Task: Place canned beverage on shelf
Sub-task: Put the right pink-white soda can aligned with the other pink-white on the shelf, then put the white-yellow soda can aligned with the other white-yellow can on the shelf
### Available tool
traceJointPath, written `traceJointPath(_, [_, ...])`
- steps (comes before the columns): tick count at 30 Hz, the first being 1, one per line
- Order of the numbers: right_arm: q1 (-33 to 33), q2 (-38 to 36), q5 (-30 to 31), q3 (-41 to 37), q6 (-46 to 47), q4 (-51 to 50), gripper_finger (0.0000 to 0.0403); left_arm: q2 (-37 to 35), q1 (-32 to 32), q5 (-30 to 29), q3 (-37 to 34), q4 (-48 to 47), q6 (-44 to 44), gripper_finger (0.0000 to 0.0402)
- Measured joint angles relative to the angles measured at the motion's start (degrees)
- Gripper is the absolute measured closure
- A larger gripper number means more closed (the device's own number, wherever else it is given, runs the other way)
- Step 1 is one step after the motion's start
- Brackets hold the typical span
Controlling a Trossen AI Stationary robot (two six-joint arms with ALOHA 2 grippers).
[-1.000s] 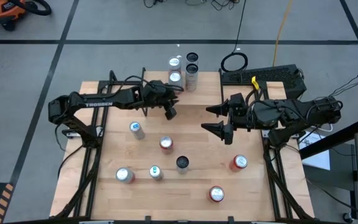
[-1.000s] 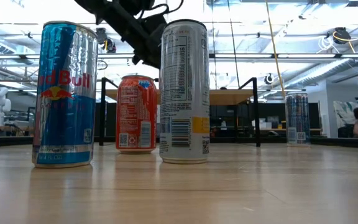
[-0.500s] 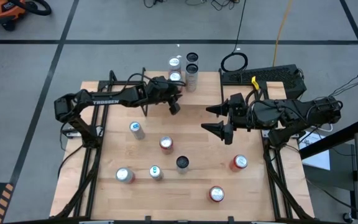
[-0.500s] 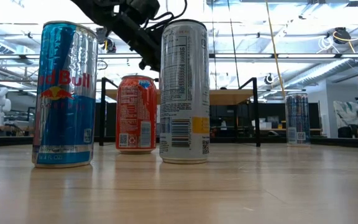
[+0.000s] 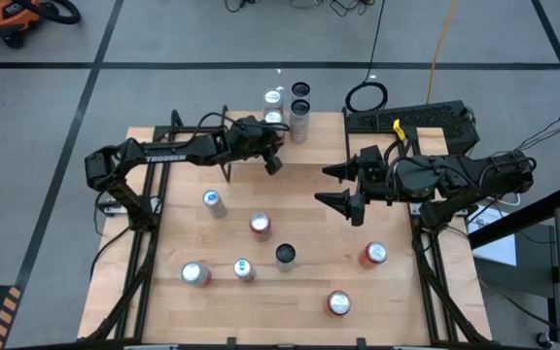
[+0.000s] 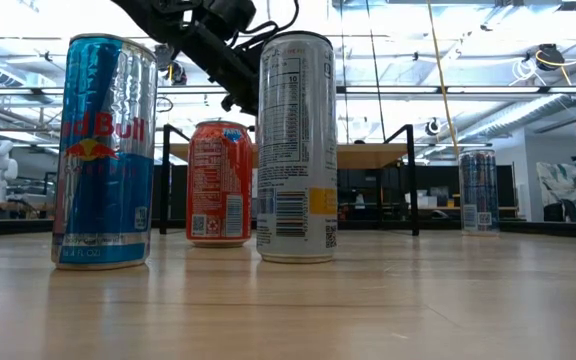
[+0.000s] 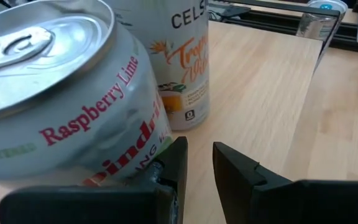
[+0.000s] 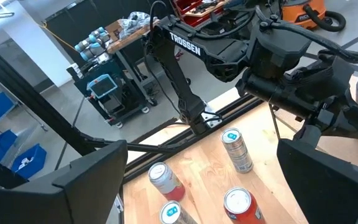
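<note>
Overhead scene of a wooden table (image 5: 397,292) with two dark robot arms reaching over it. At the far edge stands the shelf (image 6: 368,152), a small raised wooden top on thin black legs. The left gripper (image 5: 272,163) hovers at the near side of the shelf. Its fingers (image 7: 232,168) are almost together, leaving a slim gap with nothing in it. Just beside them, and apparently on the shelf top, stands a Raspberry Lime can (image 7: 73,112), upright. A taller Celsius can (image 7: 179,62) stands right behind it.

The right gripper (image 5: 346,190) waits over the middle right of the table with its jaws spread wide and empty. Seven loose cans (image 5: 260,226) stand scattered upright on the near half of the table, well apart from each other and from the shelf.

Each can looks like smooth thin aluminium. If full, it is probably moderately heavy and stiff enough for a firm pinch. The wall is likely slick and would dent under too much squeeze. The best hold is probably across the middle of the body, with the can kept upright. The narrow tall cans seem the easiest to tip.
</note>
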Motion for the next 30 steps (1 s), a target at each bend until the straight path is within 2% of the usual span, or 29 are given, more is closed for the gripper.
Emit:
traceJointPath(14, [0.0,0.0,0.1,0.0,0.8,0.0,0.001,0.0,1.9,0.0,0.0,0.7,0.4,0.0323])
traceJointPath(17, [0.0,0.2,0.1,0.0,0.9,0.0,0.001,-0.4,1.9,1.6,0.0,1.1,0.0,0.0323])
traceJointPath(21, [0.0,0.5,0.0,0.0,1.0,0.1,0.001,-4.7,0.5,4.0,0.0,-2.8,-1.0,0.0323])
traceJointPath(30, [0.1,0.8,0.0,0.0,1.2,-0.7,0.001,-19.4,-5.0,9.1,0.0,-21.8,-12.1,0.0323])
